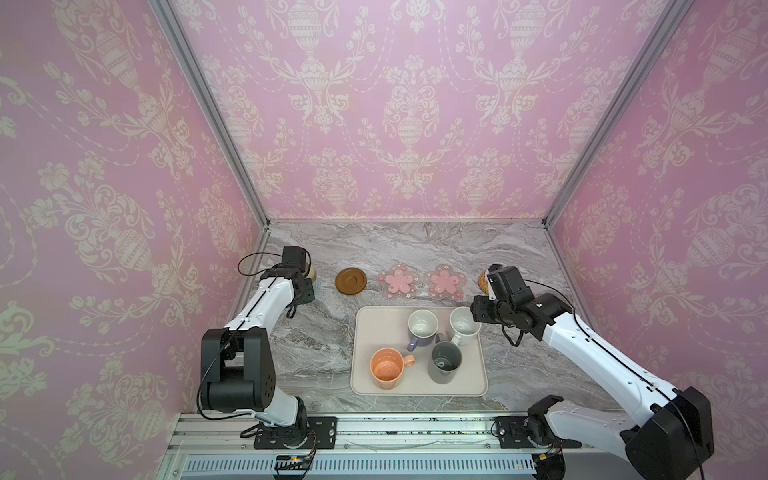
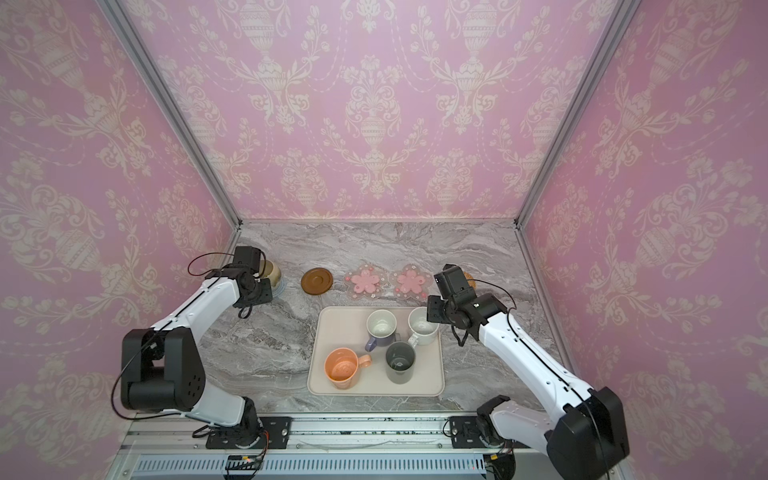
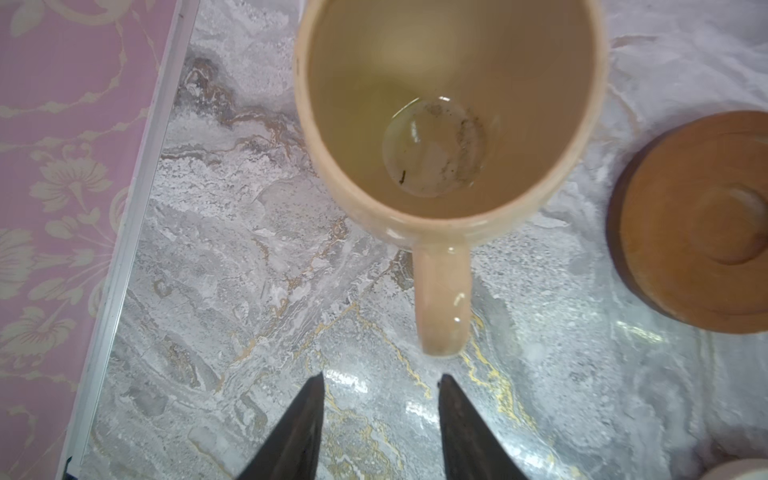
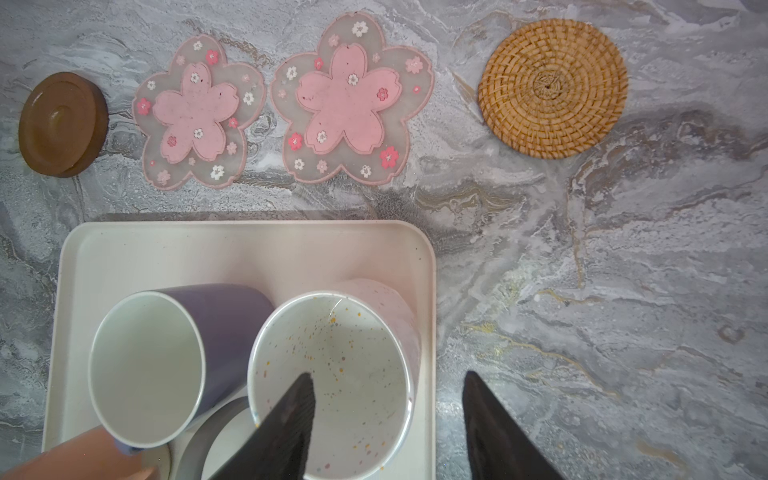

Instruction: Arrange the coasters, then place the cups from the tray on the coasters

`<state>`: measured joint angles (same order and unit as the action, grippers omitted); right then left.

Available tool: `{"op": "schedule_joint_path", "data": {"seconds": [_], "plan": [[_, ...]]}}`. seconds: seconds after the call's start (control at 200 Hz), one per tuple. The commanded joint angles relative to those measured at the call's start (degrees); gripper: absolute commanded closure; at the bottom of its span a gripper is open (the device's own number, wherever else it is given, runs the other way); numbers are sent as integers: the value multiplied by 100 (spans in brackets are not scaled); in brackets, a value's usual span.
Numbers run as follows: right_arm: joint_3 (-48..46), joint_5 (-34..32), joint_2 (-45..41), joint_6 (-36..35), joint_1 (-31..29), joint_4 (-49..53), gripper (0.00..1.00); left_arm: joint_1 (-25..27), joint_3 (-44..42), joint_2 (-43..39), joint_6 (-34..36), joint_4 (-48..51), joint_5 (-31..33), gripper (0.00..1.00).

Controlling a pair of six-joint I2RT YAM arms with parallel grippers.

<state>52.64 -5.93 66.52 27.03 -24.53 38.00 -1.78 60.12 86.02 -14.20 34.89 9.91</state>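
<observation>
The olive-yellow cup (image 3: 449, 124) stands at the far left on the blue-grey coaster (image 2: 279, 291), its handle pointing at my left gripper (image 3: 380, 378), which is open and empty just short of it. Beside it in a row lie the dark brown coaster (image 1: 351, 281), two pink flower coasters (image 1: 398, 281) (image 1: 443, 281) and the tan rattan coaster (image 4: 552, 89). The tray (image 1: 374, 328) holds the lavender (image 1: 422, 328), white speckled (image 4: 332, 374), dark grey (image 1: 445, 361) and peach-orange (image 1: 387, 368) cups. My right gripper (image 4: 388, 374) is open above the speckled cup's rim, one finger over its inside, the other past the tray's edge.
The pink wall and its metal rail (image 3: 124, 249) run close by the left gripper. Bare marble table (image 1: 316, 353) lies left of the tray, and more to the right of the tray (image 4: 602, 311) and behind the coaster row.
</observation>
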Motion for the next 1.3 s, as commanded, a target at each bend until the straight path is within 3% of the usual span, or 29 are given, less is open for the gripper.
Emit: {"op": "schedule_joint_path", "data": {"seconds": [0.0,0.205,0.58,1.021,1.296], "plan": [[-79,-44,-69,101,-21,41,41,138,-54,-72,172,-12,-377,52],[-68,-49,-52,101,-25,39,41,172,-16,262,135,-77,-267,52],[44,-100,43,47,-20,96,41,135,369,733,-228,256,887,53],[7,-55,108,53,-28,41,41,-252,390,706,-137,428,875,53],[-17,-124,45,33,-20,82,41,-39,247,-135,-69,479,-72,53]]}}
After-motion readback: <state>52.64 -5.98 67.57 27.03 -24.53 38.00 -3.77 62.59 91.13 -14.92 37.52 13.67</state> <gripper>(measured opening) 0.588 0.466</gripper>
